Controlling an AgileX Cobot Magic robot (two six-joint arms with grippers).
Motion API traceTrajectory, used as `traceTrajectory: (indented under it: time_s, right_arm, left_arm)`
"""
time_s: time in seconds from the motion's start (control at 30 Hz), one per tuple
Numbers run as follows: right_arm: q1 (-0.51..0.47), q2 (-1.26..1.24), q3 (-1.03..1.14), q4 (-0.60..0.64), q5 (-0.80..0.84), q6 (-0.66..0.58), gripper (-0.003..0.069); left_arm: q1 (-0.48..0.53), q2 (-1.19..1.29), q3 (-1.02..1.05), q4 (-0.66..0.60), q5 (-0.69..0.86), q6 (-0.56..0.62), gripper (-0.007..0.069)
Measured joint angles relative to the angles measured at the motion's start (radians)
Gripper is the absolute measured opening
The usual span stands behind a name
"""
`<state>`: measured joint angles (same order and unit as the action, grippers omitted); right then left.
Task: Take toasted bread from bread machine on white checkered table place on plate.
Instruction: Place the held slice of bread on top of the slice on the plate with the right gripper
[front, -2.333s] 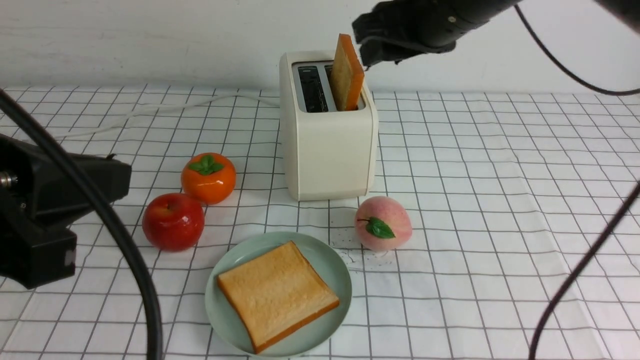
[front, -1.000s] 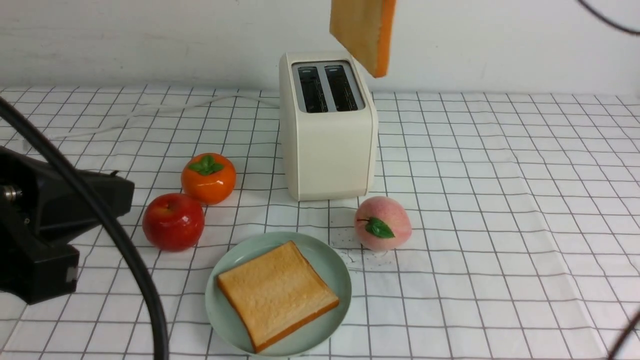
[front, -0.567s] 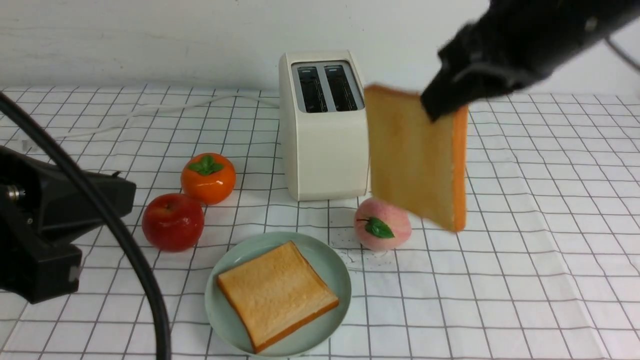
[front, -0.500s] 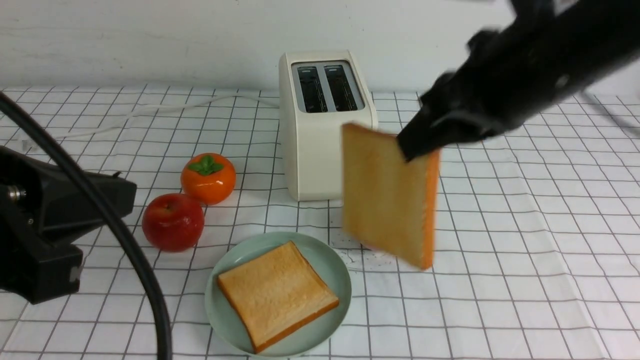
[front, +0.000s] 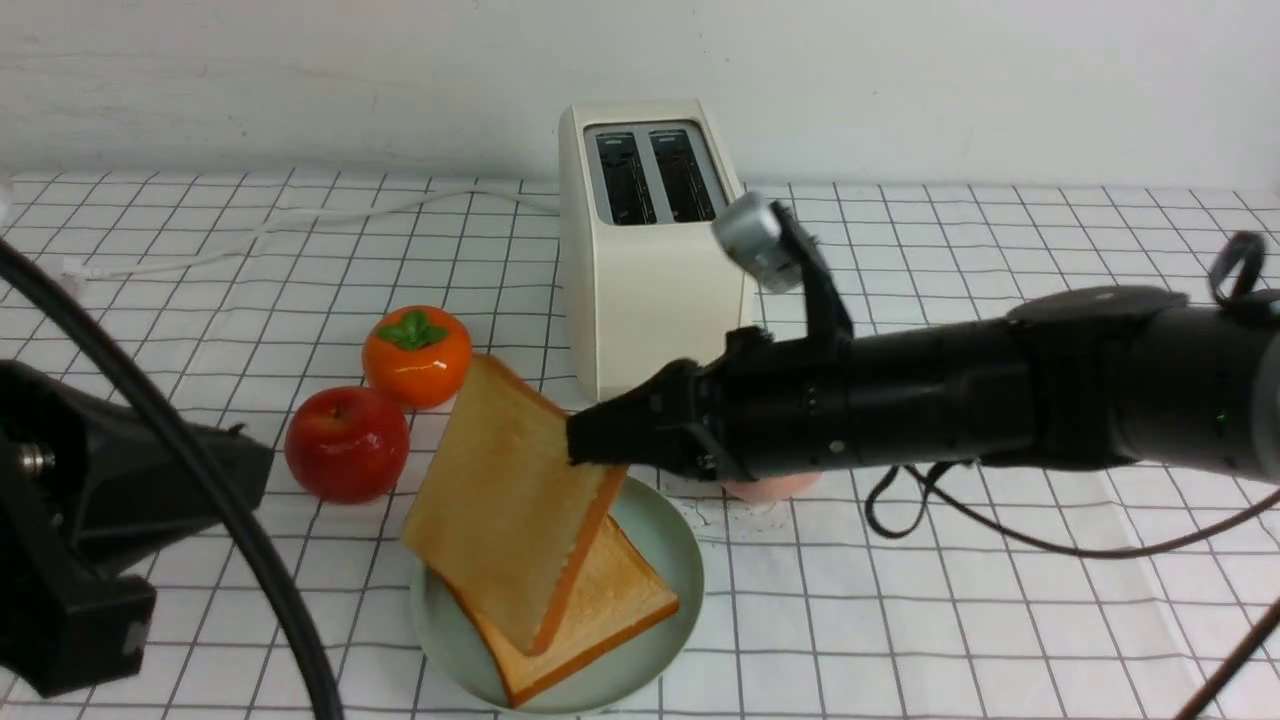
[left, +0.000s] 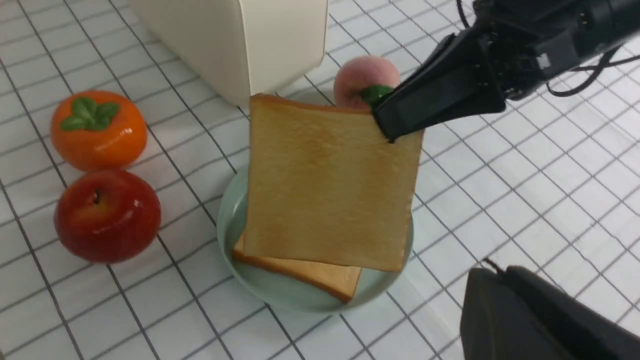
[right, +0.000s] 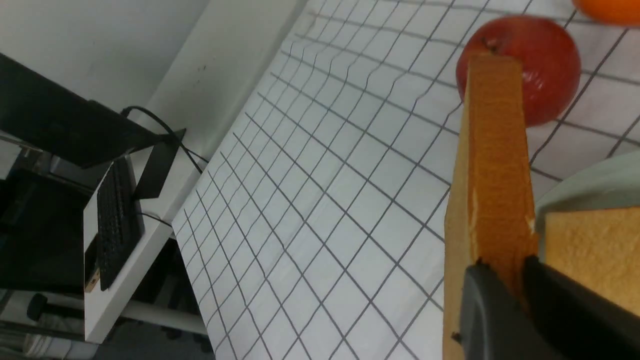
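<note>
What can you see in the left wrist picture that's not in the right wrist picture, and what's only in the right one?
Only the left wrist view shows the peach, tucked behind the bread, and the cream toaster's side.

Only the right wrist view shows a black keyboard, away past the table's edge.

Both show the red apple, the orange persimmon (just a bit of it in the right one), the green plate, the toast on it, and the slice held by the right gripper.
</note>
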<state>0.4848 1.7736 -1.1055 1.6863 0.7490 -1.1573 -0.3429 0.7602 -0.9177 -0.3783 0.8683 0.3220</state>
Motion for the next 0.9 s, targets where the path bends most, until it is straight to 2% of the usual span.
traceTrajectory:
  time_s: [0.33, 0.4, 0.5, 0.6, 0.7, 0.73, 0.8, 0.83, 0.87, 0.9]
  right_arm:
    - [0.003, 0.076, -0.013, 0.013, -0.097, -0.008, 0.0075]
    - [0.003, 0.092, -0.013, 0.018, -0.106, -0.008, 0.0095]
    - [0.001, 0.102, -0.013, 0.023, -0.111, -0.008, 0.015]
    - [-0.007, 0.108, -0.013, 0.019, -0.128, -0.008, 0.0304]
    - [-0.037, 0.098, -0.013, -0.036, -0.128, 0.008, 0.0452]
    - [-0.04, 0.094, -0.013, -0.05, -0.128, 0.018, 0.046]
    - [-0.079, 0.06, -0.013, -0.162, -0.121, 0.125, 0.0524]
    - [-0.099, 0.039, -0.013, -0.226, -0.11, 0.191, 0.0533]
    - [-0.107, 0.029, -0.013, -0.24, -0.107, 0.205, 0.0535]
    - [-0.135, -0.011, -0.013, -0.346, -0.072, 0.313, 0.053]
  left_arm:
    - [0.0, 0.0, 0.0, 0.005, 0.034, 0.0, 0.0008]
    - [0.0, 0.0, 0.0, 0.005, 0.034, 0.0, 0.0009]
    - [0.0, 0.0, 0.0, 0.005, 0.034, 0.0, 0.0012]
    - [0.0, 0.0, 0.0, 0.005, 0.034, 0.0, 0.0015]
    - [0.0, 0.0, 0.0, 0.005, 0.026, 0.0, 0.0015]
    - [0.0, 0.0, 0.0, 0.005, 0.024, 0.0, 0.0015]
    - [0.0, 0.0, 0.0, 0.007, 0.005, 0.0, 0.0015]
    - [0.0, -0.001, 0.0, 0.007, -0.007, 0.0, 0.0015]
    - [0.0, -0.001, 0.0, 0.007, -0.01, 0.0, 0.0015]
    - [0.0, -0.004, 0.0, 0.009, -0.042, -0.004, 0.0015]
